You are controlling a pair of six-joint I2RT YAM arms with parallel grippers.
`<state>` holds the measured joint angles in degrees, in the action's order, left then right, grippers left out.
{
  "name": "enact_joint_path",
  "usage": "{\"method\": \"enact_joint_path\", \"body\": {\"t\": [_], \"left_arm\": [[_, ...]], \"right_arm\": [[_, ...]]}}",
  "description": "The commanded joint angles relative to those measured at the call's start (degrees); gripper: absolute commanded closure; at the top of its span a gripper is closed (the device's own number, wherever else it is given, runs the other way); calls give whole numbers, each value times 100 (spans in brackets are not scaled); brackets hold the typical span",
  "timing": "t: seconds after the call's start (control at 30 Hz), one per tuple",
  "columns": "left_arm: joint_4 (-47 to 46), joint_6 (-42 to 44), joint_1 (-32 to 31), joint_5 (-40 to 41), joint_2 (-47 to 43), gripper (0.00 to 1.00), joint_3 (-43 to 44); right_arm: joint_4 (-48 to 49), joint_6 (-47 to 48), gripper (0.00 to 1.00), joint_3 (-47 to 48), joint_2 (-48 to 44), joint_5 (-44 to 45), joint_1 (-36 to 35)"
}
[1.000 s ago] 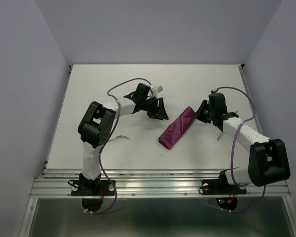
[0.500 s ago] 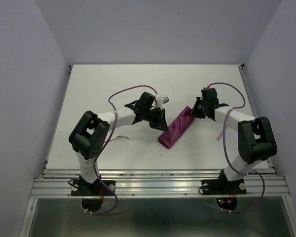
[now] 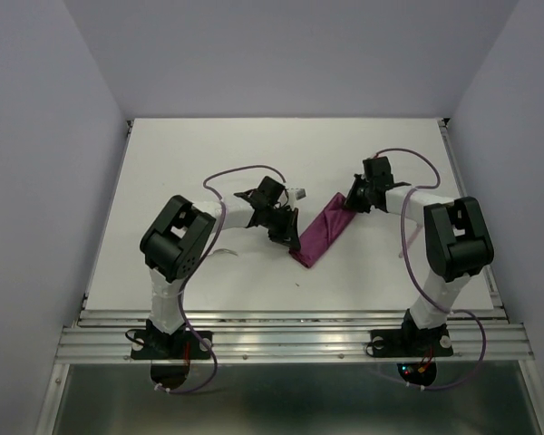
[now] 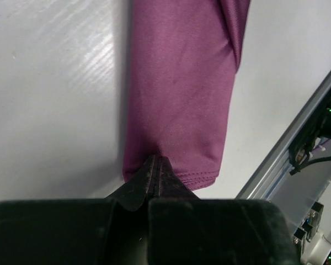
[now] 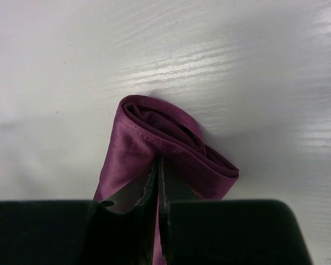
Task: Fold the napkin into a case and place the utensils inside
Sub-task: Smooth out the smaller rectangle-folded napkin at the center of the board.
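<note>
napkin (image 3: 322,231) is folded down into a narrow case (image 4: 179,99), lying about mid-bench (image 3: 163,163), apart from every edge.

Long axis is diagonal: one end points at the near-left corner, the other at the far-right corner. We read the far-right end as the mouth, since the right wrist view shows layered folds with a dark gap. The near-left end is flat with a stitched hem.

Left jaws: closed tight, tips pinching that hemmed near-left end. Right jaws: all but closed, nipping the upper lip of the mouth.

Handling, our read: thin, soft and very light, with a slight sheen, so probably slick on the bench. It has no stiffness, so it will sag or unfold if lifted from one point. We'd hold both ends: the hem, plus one layer at the mouth so it gapes rather than clamps shut. Pulling the ends apart may undo the fold.
</note>
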<state>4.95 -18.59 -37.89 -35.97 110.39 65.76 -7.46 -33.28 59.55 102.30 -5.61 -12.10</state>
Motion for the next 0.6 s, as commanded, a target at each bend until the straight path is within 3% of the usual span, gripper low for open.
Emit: {"method": "enact_joint_path", "body": {"t": [0.0, 0.33, 0.57], "left_arm": [[208, 224, 1, 194, 114, 100, 297], [410, 154, 10, 415, -606, 100, 376], [410, -48, -113, 362, -870, 100, 202]], "right_arm": [[79, -21, 93, 329, 88, 42, -47], [96, -38, 92, 110, -562, -72, -47], [157, -38, 93, 285, -247, -151, -47]]}}
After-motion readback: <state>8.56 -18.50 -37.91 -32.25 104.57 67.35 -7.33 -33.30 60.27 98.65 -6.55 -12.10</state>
